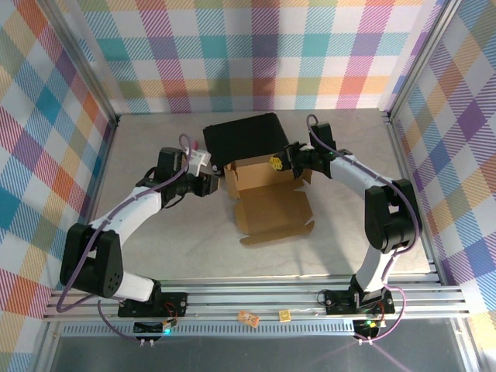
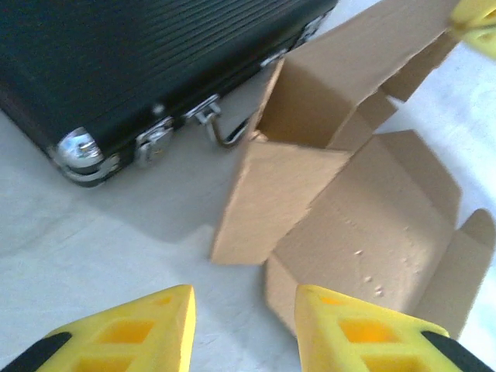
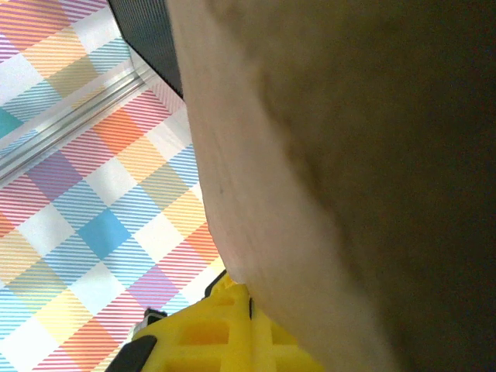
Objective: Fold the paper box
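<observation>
The paper box point(image 1: 267, 203) is brown cardboard and lies half formed in the middle of the table, its back wall raised and its lid panel flat toward me. My right gripper point(image 1: 277, 163) is shut on the top edge of that back wall. In the right wrist view the cardboard point(image 3: 349, 155) runs into the closed yellow fingers point(image 3: 225, 333). My left gripper point(image 1: 220, 184) hovers just left of the box. Its jaws point(image 2: 244, 310) stand open over bare table, with nothing between them. The left side flap point(image 2: 271, 198) stands upright just ahead of it.
A black hard case point(image 1: 244, 138) with metal latches point(image 2: 159, 139) lies right behind the box, touching or nearly touching its back wall. Checked walls and aluminium posts point(image 1: 407, 77) enclose the table. Bare table point(image 1: 155, 240) stretches left of and in front of the box.
</observation>
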`<state>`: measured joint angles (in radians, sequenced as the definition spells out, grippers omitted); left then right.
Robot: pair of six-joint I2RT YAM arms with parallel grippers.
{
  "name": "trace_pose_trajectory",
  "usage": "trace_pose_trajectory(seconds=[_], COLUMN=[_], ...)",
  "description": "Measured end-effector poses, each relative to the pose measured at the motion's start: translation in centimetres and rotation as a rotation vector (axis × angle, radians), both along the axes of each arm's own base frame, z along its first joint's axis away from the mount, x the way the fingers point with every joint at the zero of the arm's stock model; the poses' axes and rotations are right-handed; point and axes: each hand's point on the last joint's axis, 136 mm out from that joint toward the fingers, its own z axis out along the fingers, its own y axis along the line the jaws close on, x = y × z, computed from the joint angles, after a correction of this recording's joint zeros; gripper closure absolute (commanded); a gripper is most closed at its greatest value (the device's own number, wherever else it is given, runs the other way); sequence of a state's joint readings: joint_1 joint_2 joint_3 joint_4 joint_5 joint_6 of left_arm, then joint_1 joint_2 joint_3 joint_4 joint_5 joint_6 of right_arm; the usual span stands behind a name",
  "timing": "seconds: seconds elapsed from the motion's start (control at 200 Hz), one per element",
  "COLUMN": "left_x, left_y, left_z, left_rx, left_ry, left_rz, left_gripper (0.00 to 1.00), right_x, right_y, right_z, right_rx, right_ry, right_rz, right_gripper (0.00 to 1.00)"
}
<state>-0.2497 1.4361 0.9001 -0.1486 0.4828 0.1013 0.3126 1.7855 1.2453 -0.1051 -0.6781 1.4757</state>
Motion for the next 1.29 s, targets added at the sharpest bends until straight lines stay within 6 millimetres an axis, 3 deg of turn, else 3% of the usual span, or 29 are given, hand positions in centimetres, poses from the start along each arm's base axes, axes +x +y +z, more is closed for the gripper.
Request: trace_pose_trajectory(seconds=[0.2,0.29,0.615,0.885,1.295], left_x=[0.8,1.3,3.2,3.0,2.5], left_y=[-1.1,-1.9,-4.9,-6.4,-8.4], left_z=[-4.4,-5.3,-2.5,-3.4,-3.1], left_rx=[0.024,0.008,-0.030,-0.033,-0.059], left_ry=[0.047,0.056,-0.048,-0.032,-0.008], left_rz=[-0.101,-0.140,-0.272,-0.317,-0.296], left_gripper=[0.57,0.56,0.56,0.63,0.54], right_x=[-0.1,-0.1,-0.1,0.2,0.7], right_y=[0.1,0.1,0.1,0.0,-0.5], right_z=[-0.2,-0.3,-0.3,0.0,0.2], right_rx=[-0.005,-0.006,-0.006,-0.004,-0.003], right_ry=[0.013,0.014,0.016,0.012,0.006], right_rz=[0.013,0.018,0.019,0.015,0.000], right_gripper=[1.00,1.00,1.00,1.00,1.00])
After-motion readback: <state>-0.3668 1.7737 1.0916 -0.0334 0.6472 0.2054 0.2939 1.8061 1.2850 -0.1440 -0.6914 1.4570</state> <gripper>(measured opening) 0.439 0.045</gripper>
